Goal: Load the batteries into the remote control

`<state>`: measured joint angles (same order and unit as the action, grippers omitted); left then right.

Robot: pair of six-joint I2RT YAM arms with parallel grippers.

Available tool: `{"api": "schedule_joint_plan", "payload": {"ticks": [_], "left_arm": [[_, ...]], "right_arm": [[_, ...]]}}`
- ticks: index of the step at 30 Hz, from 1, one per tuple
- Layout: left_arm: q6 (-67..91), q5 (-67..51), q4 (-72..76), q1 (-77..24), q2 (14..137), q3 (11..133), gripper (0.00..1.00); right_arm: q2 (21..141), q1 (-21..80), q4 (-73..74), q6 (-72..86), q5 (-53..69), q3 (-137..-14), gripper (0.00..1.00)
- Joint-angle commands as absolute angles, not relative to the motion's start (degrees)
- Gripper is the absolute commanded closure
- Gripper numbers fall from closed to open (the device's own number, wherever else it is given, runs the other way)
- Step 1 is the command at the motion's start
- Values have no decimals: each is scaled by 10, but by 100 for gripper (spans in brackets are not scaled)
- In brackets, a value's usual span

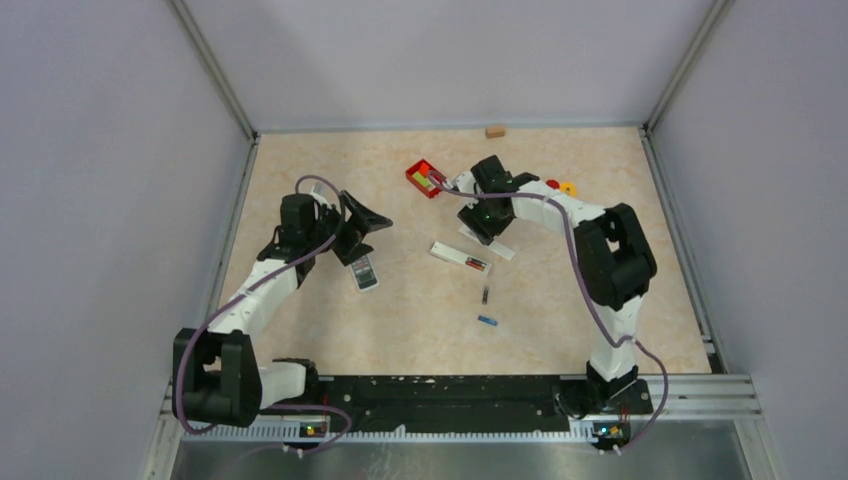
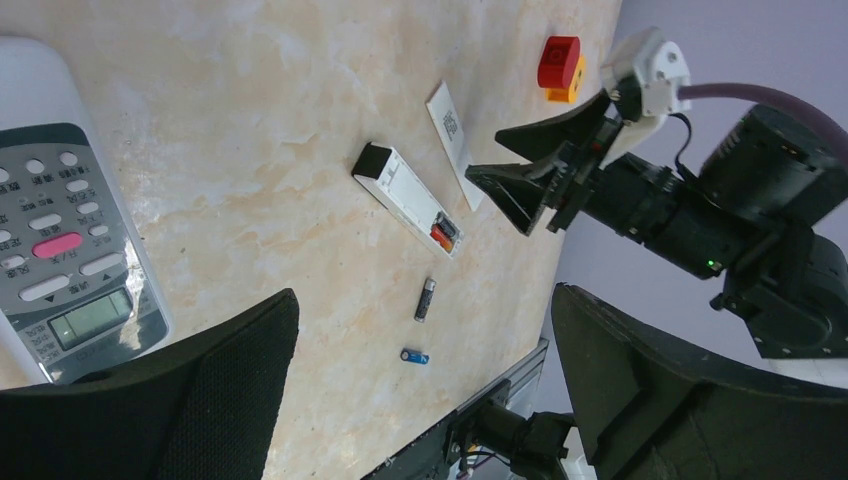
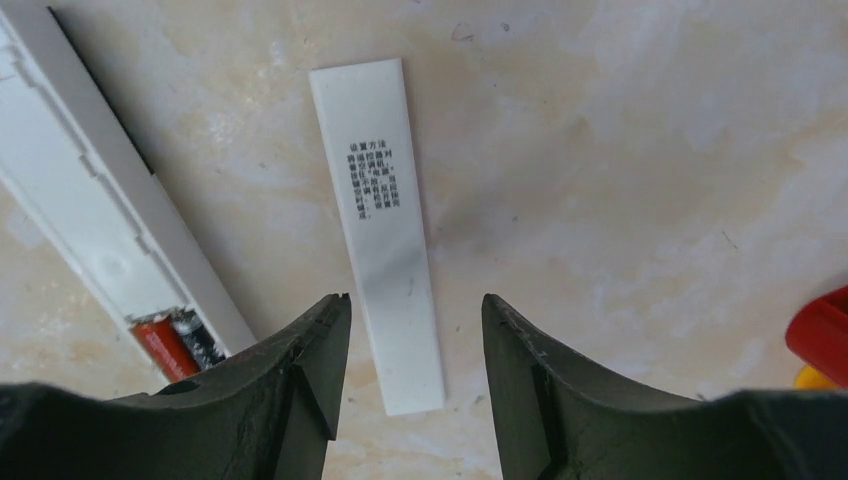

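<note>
Right gripper [image 3: 415, 310] half-open, empty, over cover [image 3: 385, 200] just beside white remote [image 3: 90, 200]; left gripper [image 2: 425, 292] wide, empty. Two batteries [image 3: 165, 345] sit in the remote; dark cell [image 2: 426, 298] and blue cell [image 2: 414, 356] lie loose off its compartment end. If the cover's next, pinch its long edges squarely.

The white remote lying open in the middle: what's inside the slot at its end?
A red battery and a dark battery lie side by side in the white remote. The right gripper is clear of them.

Bare surface [image 1: 580, 300] surrounds the loose dark battery [image 1: 486, 294] and blue battery [image 1: 487, 320]; the right hand [image 3: 415, 310] hangs over the white cover [image 3: 380, 220], crowding the open remote [image 3: 90, 210] just beside it
</note>
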<state>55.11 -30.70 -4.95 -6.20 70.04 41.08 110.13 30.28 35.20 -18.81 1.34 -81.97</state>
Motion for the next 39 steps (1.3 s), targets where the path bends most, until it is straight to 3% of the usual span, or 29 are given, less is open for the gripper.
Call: {"api": "schedule_joint_plan", "payload": {"ticks": [1, 25, 33, 39], "left_arm": [[536, -323, -27, -59, 706, 426, 1], [534, -342, -19, -60, 721, 431, 1], [536, -361, -8, -60, 727, 430, 1], [545, -386, 23, -64, 746, 428, 1]], "right_arm": [[1146, 308, 359, -180, 3, -876, 48], [1263, 314, 496, -214, 45, -957, 58], [1297, 314, 497, -198, 16, -984, 75], [1248, 314, 459, -192, 5, -971, 76]]}}
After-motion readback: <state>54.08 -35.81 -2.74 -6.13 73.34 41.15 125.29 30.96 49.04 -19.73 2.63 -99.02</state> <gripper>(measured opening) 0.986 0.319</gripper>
